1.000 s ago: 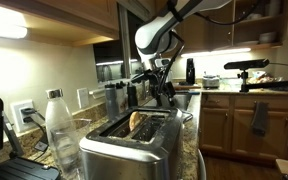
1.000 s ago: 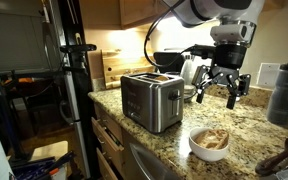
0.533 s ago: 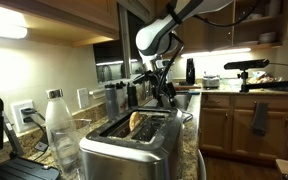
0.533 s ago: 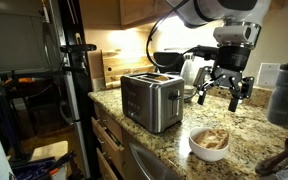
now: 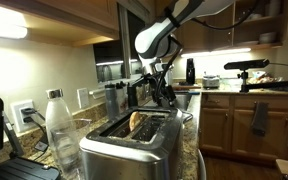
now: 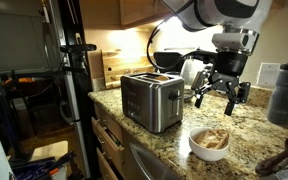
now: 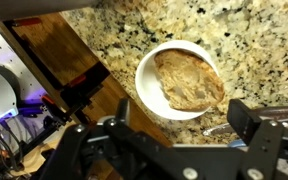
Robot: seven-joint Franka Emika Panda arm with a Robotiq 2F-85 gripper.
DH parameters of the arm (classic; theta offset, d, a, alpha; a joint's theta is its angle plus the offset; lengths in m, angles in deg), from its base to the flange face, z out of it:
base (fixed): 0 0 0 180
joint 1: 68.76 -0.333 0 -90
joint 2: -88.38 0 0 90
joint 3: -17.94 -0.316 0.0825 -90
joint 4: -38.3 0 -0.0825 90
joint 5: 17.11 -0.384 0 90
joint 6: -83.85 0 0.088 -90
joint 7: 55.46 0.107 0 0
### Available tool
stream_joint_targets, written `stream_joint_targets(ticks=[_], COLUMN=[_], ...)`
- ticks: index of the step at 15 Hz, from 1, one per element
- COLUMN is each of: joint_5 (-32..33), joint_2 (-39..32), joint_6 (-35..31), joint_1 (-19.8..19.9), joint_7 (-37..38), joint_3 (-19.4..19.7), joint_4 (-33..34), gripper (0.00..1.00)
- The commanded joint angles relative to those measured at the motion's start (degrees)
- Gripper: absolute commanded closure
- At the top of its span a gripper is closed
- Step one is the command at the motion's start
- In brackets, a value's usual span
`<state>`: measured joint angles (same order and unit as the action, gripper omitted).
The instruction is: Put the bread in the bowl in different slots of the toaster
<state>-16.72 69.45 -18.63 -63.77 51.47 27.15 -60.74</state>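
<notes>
**Exterior view, toaster in foreground.** The toaster fills the lower frame. One bread slice stands upright in a slot, and the slot beside it looks dark and free. The gripper hangs beyond the toaster, jaws spread wide with nothing between them. The bread bowl is not visible here.

**Exterior view, from along the counter.** The gripper hovers above the white bowl, apart from the toaster. The remaining bread lies in the bowl on the granite counter. The slot contents are hard to read from here.

**Wrist view.** The bowl sits almost directly below, between the fingers. The bread leans tilted on the rim and covers most of the bowl floor. I cannot tell how many slices there are.

**Judgement.**
- The step in hand is the descent to pick.
- Tilted bread offers a raised edge, so centre over it and straddle its narrower width.
- Keep the fingertips inside the rim and close gently.
- Then turn the slice upright over the free slot.
</notes>
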Motion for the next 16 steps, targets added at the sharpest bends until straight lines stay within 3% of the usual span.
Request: stream_joint_targets(ticks=[1,16], joint_5=[-1.49,-1.53], joint_2=[-0.22,-3.43], joint_6=[-0.38,-2.67], joint_1=[0.01,0.38], joint_7=[0.76,0.26], joint_3=[0.10,0.91], joint_4=[-0.90,-0.55], gripper=[0.00,0.00])
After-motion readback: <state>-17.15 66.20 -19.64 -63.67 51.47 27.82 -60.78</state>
